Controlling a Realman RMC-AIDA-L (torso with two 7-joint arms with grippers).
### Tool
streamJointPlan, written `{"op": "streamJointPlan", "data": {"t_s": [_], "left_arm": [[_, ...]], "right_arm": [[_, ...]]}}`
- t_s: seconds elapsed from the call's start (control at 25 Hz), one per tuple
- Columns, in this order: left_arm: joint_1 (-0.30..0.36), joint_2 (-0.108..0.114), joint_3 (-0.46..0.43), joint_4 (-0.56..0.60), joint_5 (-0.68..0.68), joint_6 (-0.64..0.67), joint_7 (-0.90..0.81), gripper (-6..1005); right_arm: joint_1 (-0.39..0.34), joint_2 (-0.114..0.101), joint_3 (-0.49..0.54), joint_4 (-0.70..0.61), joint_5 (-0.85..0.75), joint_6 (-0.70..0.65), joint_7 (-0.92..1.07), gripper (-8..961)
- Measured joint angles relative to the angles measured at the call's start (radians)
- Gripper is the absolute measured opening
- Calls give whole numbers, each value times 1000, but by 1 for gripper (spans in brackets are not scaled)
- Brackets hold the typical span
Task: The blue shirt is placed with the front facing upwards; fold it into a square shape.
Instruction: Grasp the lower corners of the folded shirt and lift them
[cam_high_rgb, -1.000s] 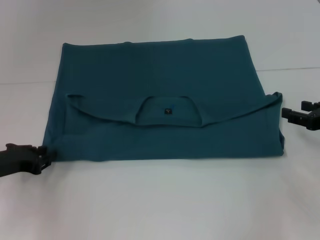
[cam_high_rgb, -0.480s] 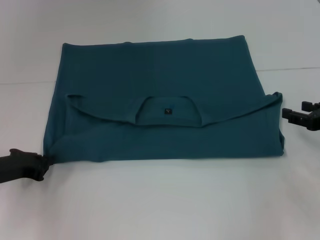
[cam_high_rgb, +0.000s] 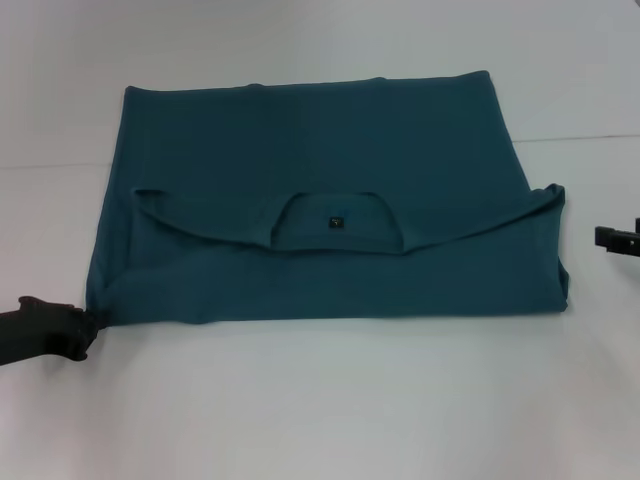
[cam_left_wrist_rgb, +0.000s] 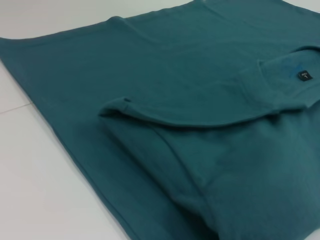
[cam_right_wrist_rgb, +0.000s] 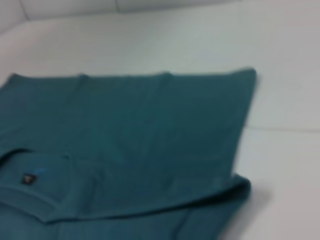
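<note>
The blue shirt (cam_high_rgb: 320, 150) lies on the white table, its collar end folded over toward me. The round collar (cam_high_rgb: 335, 238) and small dark neck label (cam_high_rgb: 337, 221) face up at the middle; no chest print shows. My left gripper (cam_high_rgb: 88, 328) is at the shirt's near left corner, shut on that corner, low on the table. My right gripper (cam_high_rgb: 606, 236) is at the right edge of the head view, open, empty and apart from the shirt's right side. The left wrist view shows the folded layers (cam_left_wrist_rgb: 200, 100) close up. The right wrist view shows the shirt's far right corner (cam_right_wrist_rgb: 150, 125).
The white table (cam_high_rgb: 320, 410) runs around the shirt on all sides, with a wide bare strip in front of it. A faint seam line crosses the table behind the shirt's middle (cam_high_rgb: 580, 138).
My left gripper has closed on the shirt's near left corner. My right gripper has drawn back to the right, almost out of the head view.
</note>
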Motion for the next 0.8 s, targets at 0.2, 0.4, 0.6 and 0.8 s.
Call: {"op": "streamJointPlan", "data": {"t_s": [0.2,0.4,0.6,0.8], "left_arm": [[0,0,1,4,-3,3,0,10],[0,0,1,8,-4,7,0,10],[0,-3,1,3,-4,7,6,10],[1,-5,1,0,2,8,8,10]], "right_arm": [[61,-50,-2,-25,-167,-113,213,729],[117,-92,7,-26,-272,-268,329,727],[145,-94,12,-20,-294,-331,351,725],[163,-91,7,29,-295,-335,354,724]]}}
